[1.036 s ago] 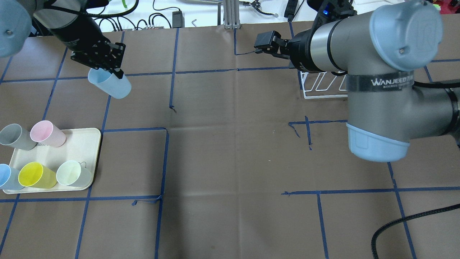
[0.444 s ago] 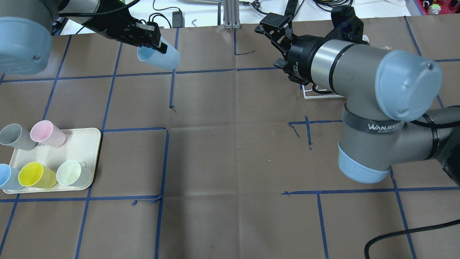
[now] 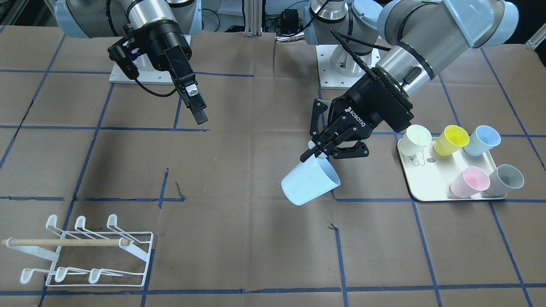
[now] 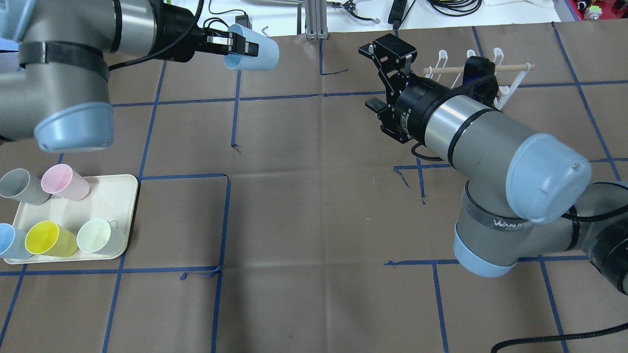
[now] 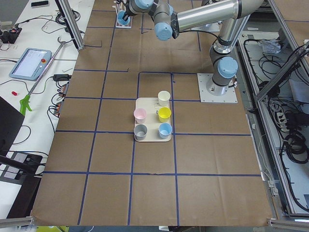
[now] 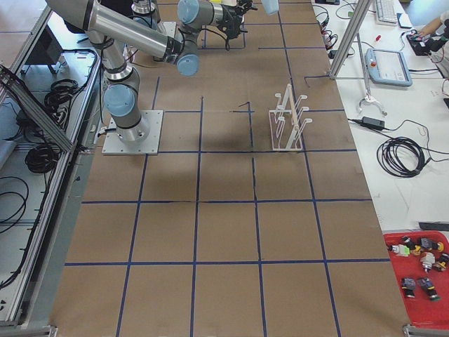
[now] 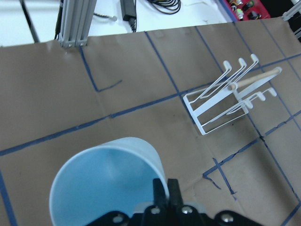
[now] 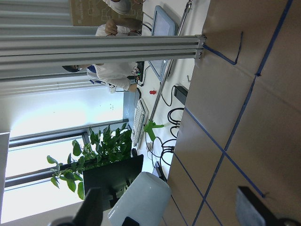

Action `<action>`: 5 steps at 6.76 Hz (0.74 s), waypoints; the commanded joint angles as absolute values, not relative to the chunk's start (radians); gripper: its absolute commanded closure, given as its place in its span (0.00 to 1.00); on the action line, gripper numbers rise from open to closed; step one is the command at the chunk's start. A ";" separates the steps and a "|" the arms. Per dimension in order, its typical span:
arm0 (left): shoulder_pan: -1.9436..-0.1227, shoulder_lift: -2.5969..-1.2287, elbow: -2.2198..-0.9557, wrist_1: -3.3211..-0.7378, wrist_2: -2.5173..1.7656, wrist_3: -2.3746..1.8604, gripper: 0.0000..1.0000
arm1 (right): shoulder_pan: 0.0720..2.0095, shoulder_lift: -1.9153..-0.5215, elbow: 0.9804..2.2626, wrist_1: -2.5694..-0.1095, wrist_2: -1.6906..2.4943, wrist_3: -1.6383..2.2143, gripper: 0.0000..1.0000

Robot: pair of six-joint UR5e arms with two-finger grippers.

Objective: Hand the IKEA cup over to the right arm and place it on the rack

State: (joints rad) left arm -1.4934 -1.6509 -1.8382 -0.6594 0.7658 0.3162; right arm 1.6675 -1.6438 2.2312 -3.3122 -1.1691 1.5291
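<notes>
Five empty cups stood on the tray. We recorded the left tool clenched on the rim of the empty pale blue cup, tilted above the bench. The right tool was released, well apart from it.

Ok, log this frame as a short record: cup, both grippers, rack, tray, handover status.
cup: pale blue, tilted, held in the air by its rim
left gripper: shut on cup
right gripper: open, empty, apart from cup
rack: empty
tray: holds five other cups
handover: not yet done
</notes>
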 commanded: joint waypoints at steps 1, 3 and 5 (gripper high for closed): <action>-1.494 -1.670 -2.032 -0.207 0.672 0.240 1.00 | 1.670 -1.641 2.241 -3.326 -1.187 1.627 0.00; -1.499 -1.683 -2.191 0.159 0.654 0.085 0.97 | 1.678 -1.612 2.241 -3.317 -1.177 1.615 0.00; -1.499 -1.683 -2.256 0.302 0.583 0.022 0.97 | 1.681 -1.556 2.221 -3.327 -1.172 1.614 0.00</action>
